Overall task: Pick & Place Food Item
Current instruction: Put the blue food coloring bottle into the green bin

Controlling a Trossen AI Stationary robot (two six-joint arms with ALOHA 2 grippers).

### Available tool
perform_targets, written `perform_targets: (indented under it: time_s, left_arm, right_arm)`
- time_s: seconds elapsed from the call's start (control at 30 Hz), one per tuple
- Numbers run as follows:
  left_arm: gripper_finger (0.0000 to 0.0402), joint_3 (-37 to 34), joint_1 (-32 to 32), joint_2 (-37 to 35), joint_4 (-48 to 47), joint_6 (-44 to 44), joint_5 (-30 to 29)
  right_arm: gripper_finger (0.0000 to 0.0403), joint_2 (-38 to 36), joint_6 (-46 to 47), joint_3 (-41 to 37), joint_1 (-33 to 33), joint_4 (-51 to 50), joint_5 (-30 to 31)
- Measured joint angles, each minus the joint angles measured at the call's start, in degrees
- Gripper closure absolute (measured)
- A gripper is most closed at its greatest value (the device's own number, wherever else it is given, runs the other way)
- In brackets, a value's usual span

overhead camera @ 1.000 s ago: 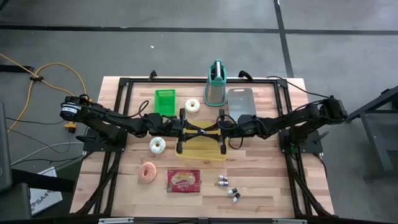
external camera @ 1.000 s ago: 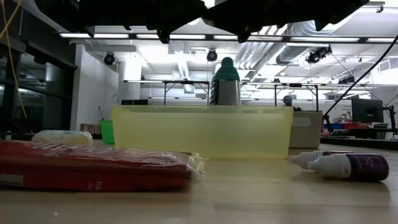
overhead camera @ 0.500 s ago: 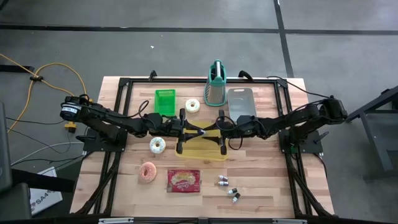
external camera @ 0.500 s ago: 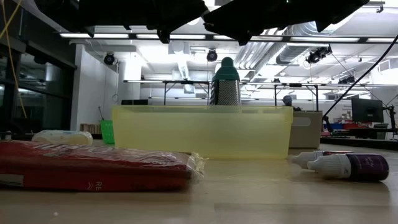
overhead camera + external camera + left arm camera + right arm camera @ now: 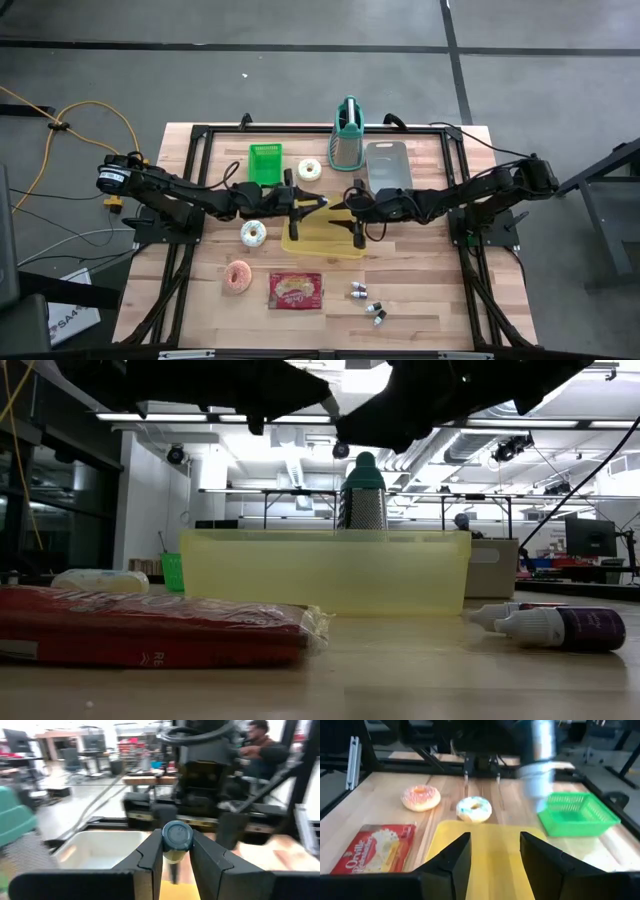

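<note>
Bottle: a small bottle with a white cap, up in the air over the yellow bin.
Left gripper: fingers squeezed on the bottle.
Right gripper: fingers apart, holding nothing, over the bin too.

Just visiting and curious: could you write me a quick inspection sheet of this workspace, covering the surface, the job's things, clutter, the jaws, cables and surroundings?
Surface: wooden table, black frame.
Job's things: yellow bin at centre; three donuts, pink donut, white donut, pale donut; popcorn packet.
Clutter: green basket, grater, grey tray, small bottles.
Grippers: left gripper jaws shut on a white-capped bottle above the bin; right gripper jaws open, empty, above the bin.
Cables: yellow cable on the floor, left.
Surroundings: a person beyond the table.
</note>
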Motion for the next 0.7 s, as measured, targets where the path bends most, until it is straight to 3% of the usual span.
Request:
perform_targets:
  time_s: [0.2,0.4,0.7]
  left_arm:
    - [0.0324,0.0,0.2,-0.2,-1.6,-1.9,-6.3]
    - [0.0324,0.0,4.4,-4.7,-15.7,-10.4,-8.1]
    - [0.0323,-1.1,13.0,-10.9,-30.4,-13.6,-8.0]
  right_arm:
    - [0.0245,0.0,2.9,0.0,0.2,-3.4,-0.4]
    - [0.0244,0.0,3.5,0.0,1.5,-4.2,-0.5]
    - [0.0245,0.0,3.5,0.0,3.5,-4.2,0.0]
